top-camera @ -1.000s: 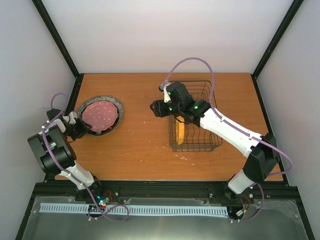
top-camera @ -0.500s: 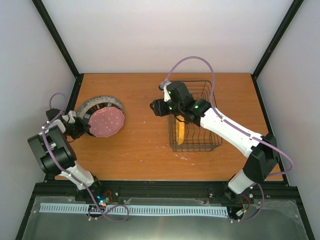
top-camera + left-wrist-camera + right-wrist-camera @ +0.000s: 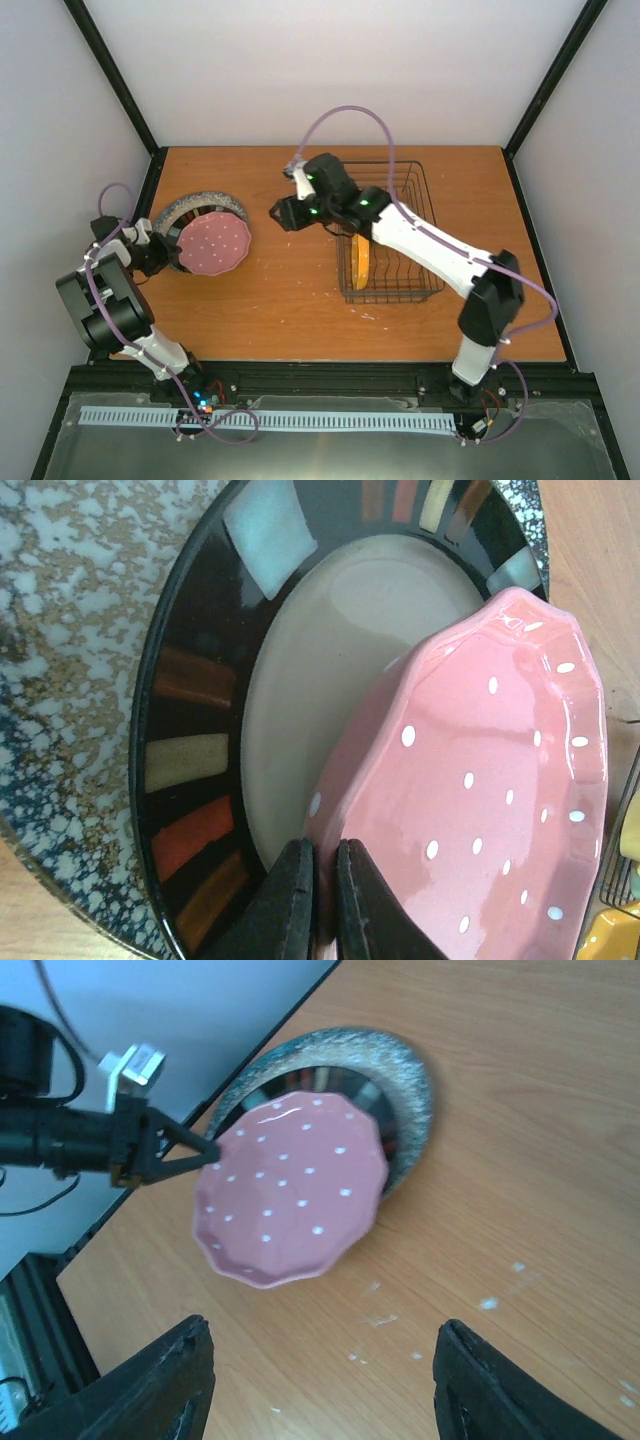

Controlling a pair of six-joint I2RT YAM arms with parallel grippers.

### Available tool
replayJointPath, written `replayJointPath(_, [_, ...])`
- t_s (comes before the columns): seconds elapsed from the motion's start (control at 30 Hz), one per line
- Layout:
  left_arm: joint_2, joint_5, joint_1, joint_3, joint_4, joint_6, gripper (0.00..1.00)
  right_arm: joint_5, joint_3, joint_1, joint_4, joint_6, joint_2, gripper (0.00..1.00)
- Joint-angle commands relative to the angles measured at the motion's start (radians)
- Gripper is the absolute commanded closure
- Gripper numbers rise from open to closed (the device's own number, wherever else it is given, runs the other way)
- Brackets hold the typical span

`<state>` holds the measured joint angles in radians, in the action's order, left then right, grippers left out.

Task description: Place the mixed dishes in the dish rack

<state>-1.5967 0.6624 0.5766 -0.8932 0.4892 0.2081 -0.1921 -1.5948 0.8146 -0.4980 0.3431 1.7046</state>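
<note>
Pink plate (image 3: 212,245) gripped at the left
Left gripper (image 3: 322,865) clamps its rim, tilted over the grey plate (image 3: 190,205); right gripper (image 3: 282,213) gapes empty. Next, likely: carry it right into the rack (image 3: 420,190).

This is a robotics lab test cell. A bare wooden desk (image 3: 280,300) is boxed in by plain white panels (image 3: 330,70) and black frame posts (image 3: 110,75). Two white-and-black robot arms (image 3: 430,250) are bolted to a black rail (image 3: 320,378) at its near edge, trailing purple cables (image 3: 345,115), with lit circuit boards (image 3: 200,403) below. A wire dish rack (image 3: 400,285) with a yellow dish, a grey speckled plate and a pink dotted plate (image 3: 213,246) are the homely things here.
</note>
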Motion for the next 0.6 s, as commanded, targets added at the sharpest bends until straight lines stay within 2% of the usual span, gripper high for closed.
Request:
replayJointPath(0.0, [0.004,0.107,-0.002,-0.013,-0.063,-0.013,0.99,-0.055,-0.205,0.069,-0.144,-0.065,0.175,0.40])
replayJointPath(0.2, [-0.017,0.120,-0.002,0.009,-0.101,-0.013,0.99,-0.061,-0.570,0.082,-0.383,-0.040,0.519,0.37])
replayJointPath(0.3, [-0.022,0.124,-0.002,0.009,-0.110,-0.012,0.99,-0.030,-0.744,0.084,-0.479,-0.019,0.641,0.36])
replayJointPath(0.43, [-0.027,0.126,-0.002,0.002,-0.113,-0.012,0.99,0.044,-0.819,0.083,-0.541,0.004,0.722,0.32])
replayJointPath(0.57, [-0.024,0.129,-0.002,0.004,-0.119,-0.012,0.99,0.043,-0.829,0.083,-0.561,0.015,0.767,0.33])
